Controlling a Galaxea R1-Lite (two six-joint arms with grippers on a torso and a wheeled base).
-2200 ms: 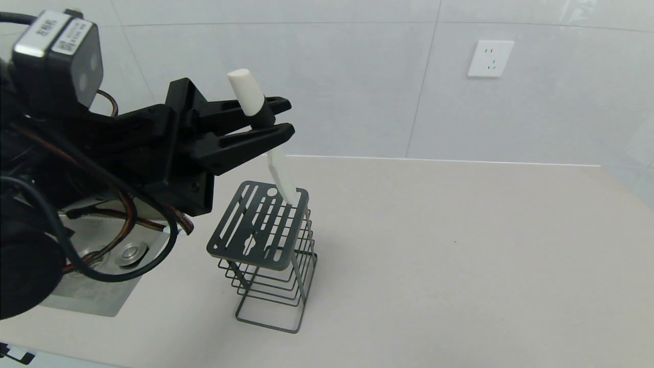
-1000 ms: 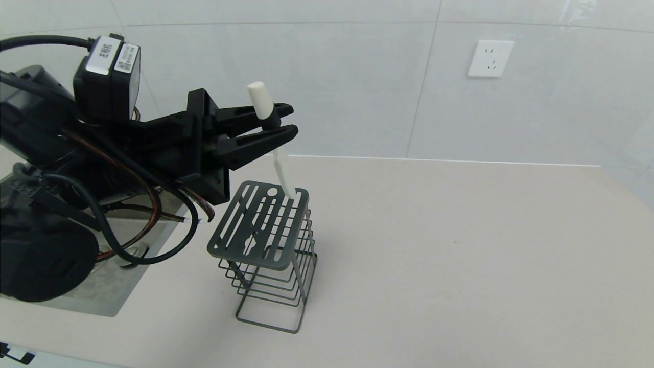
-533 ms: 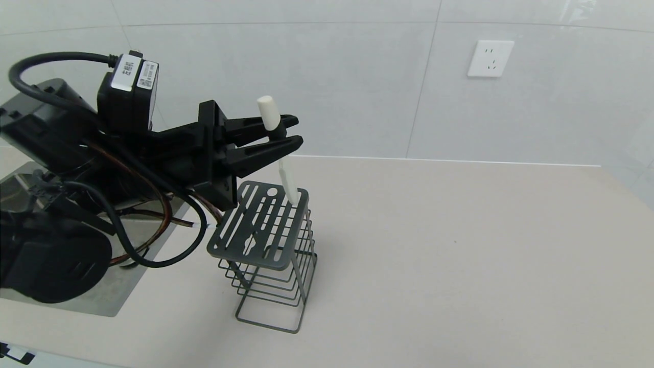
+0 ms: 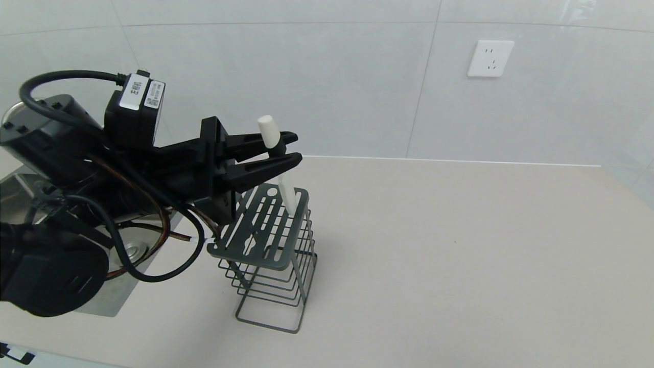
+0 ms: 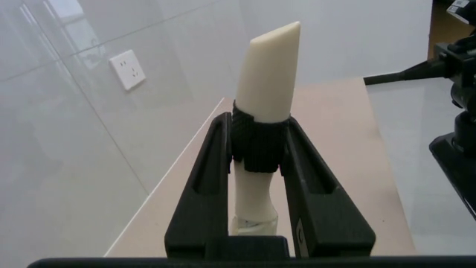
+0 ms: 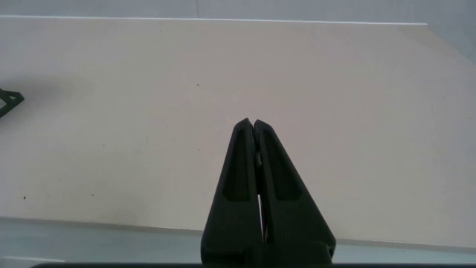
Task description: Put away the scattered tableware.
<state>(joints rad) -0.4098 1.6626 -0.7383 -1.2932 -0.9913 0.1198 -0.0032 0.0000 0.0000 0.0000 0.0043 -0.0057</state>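
My left gripper [image 4: 282,148] is shut on a white knife [image 4: 269,131] by its handle, holding it upright over the dark wire cutlery rack [image 4: 265,250]. The white blade [image 4: 287,197] points down and its tip passes through a slot at the back right of the rack's slotted top plate [image 4: 255,227]. In the left wrist view the white knife handle [image 5: 268,78] stands clamped between the black fingers [image 5: 204,175]. My right gripper [image 6: 254,134] is shut with nothing in it, hovering above the bare beige counter [image 6: 223,89].
A steel sink [image 4: 110,294] with a drain lies left of the rack, partly behind my left arm. The beige counter [image 4: 460,245] stretches right of the rack. A tiled wall with a white socket [image 4: 490,58] stands behind.
My left gripper has come down with the knife, and the blade has sunk deeper into the rack's top slot. The rack has stayed put.
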